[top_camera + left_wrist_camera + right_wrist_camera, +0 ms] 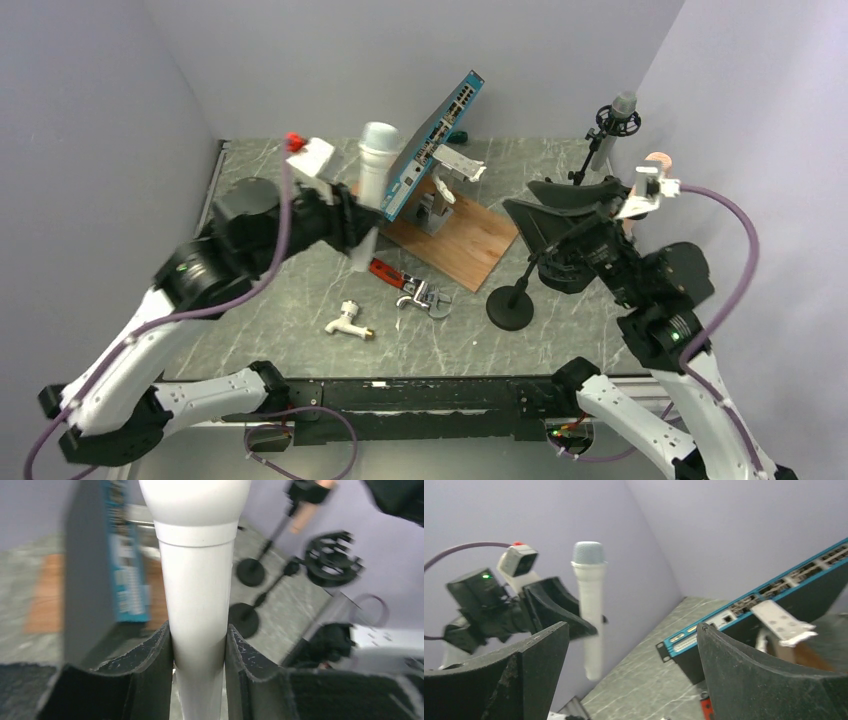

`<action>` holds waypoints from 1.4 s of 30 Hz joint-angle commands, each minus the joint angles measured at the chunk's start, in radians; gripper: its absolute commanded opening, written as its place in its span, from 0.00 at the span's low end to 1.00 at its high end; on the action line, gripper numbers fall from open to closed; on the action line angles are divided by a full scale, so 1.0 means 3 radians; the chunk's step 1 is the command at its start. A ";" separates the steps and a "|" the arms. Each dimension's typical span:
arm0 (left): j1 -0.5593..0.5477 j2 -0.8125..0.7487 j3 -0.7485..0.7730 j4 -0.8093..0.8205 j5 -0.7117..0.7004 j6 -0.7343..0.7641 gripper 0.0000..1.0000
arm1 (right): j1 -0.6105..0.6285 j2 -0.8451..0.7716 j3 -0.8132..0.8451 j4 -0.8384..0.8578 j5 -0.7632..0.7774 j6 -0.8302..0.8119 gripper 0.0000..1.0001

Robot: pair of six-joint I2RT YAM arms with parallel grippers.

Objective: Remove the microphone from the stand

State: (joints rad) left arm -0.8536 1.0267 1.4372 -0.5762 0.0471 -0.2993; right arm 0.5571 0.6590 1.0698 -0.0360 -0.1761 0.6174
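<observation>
The white microphone (pixel 377 165) with its grey mesh head stands upright in the air at the table's back left. My left gripper (pixel 360 228) is shut on its lower body. In the left wrist view the two fingers (pixel 156 660) press both sides of the microphone (pixel 197 580). The black stand (pixel 510 308) rests on its round base at centre right; its empty holder (pixel 332 559) shows in the left wrist view. My right gripper (pixel 556 212) hangs wide open above the stand's top with nothing between its fingers. The right wrist view shows the microphone (pixel 589 610) a little left of centre.
A blue network switch (pixel 435 145) leans tilted over a wooden board (pixel 470 240). A red-handled tool (pixel 385 270), a metal part (pixel 425 298) and a white tap (pixel 348 322) lie mid-table. A second stand with a grey microphone (pixel 622 108) is at the back right.
</observation>
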 commanded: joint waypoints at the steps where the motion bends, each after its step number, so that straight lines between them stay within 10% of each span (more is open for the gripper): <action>1: 0.0303 -0.0283 0.0279 -0.0912 -0.1221 0.0262 0.00 | 0.0003 -0.0273 0.0197 -0.0520 0.0503 -0.0541 1.00; 10: 0.1910 -0.0388 -0.0538 -0.0545 -0.1213 0.0454 0.00 | 0.0003 -0.0466 0.0441 -0.1177 0.0969 -0.1024 1.00; 17: 0.2946 0.0717 -0.0771 0.0045 -0.0076 0.0431 0.00 | 0.0003 -0.0528 0.0473 -0.1498 0.0937 -0.1067 1.00; 25: 0.3057 0.2453 0.0106 -0.0395 0.0848 0.0882 0.00 | 0.0002 -0.0720 0.0545 -0.1730 0.1265 -0.1231 1.00; 42: 0.3044 0.3241 0.0207 -0.0436 0.1057 0.0847 0.10 | 0.0004 -0.0471 0.0633 -0.1696 0.1065 -0.1126 1.00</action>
State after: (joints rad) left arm 0.0620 2.0186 1.4662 -0.7006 0.3450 -0.0414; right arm 0.5571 0.4946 1.2308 -0.5575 0.1719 0.2699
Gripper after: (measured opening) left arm 0.381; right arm 0.997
